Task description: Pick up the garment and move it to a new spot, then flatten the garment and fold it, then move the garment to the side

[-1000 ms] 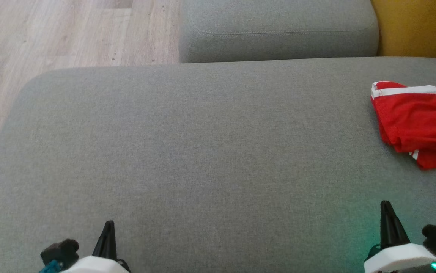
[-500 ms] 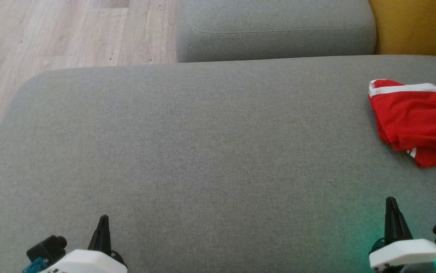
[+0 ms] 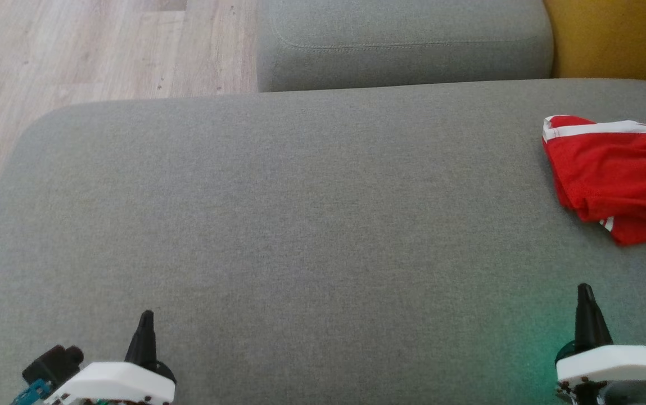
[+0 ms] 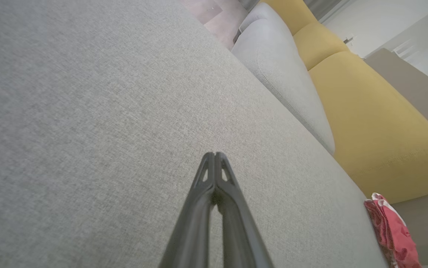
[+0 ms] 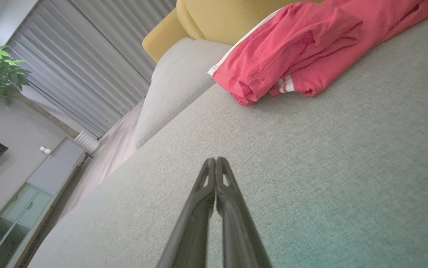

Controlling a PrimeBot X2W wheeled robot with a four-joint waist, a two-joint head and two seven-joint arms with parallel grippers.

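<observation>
Garment [image 3: 609, 169] crumpled, well beyond right pincer [image 3: 583, 291]; tips together, nothing between.

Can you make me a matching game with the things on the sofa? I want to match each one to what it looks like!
Things:
1. garment
2. sofa seat
3. corner cushion
4. right hand

Looks:
A. grey
B. yellow
C. dark fingers, shut together
D. red with white stripes

Right pairs: 1-D, 2-A, 3-B, 4-C.

Red garment [image 3: 615, 174], grey cushion [image 3: 300, 225], wood floor [image 3: 75, 50]
</observation>
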